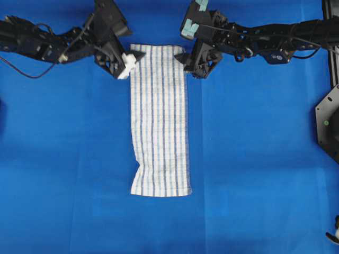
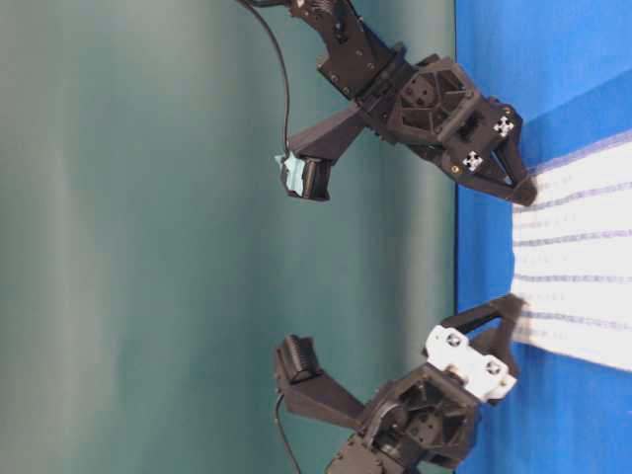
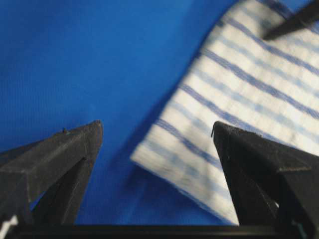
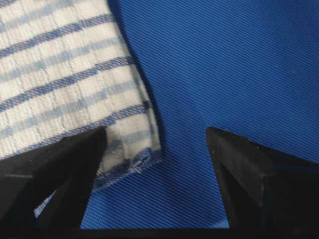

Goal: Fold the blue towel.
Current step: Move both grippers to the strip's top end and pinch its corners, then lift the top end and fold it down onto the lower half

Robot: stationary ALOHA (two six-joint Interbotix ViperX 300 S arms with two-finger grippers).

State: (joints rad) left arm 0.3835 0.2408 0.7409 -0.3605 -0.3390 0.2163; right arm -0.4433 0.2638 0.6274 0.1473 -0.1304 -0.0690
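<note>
The blue towel (image 1: 160,121), white with thin blue stripes, lies flat as a long narrow strip down the middle of the table. My left gripper (image 1: 128,63) stands open at the towel's far left corner (image 3: 164,159), which lies between its spread fingers (image 3: 65,154). My right gripper (image 1: 193,61) is open at the far right corner (image 4: 132,144); one finger (image 4: 65,164) overlaps the towel's edge and the other stands over bare covering. Neither holds the cloth. From table level, both grippers' fingertips (image 2: 513,311) hover at the towel's end (image 2: 573,257).
A plain blue covering (image 1: 254,159) spreads over the whole table. A black mount (image 1: 328,121) stands at the right edge, and a small black and white part (image 1: 333,235) shows at the lower right corner.
</note>
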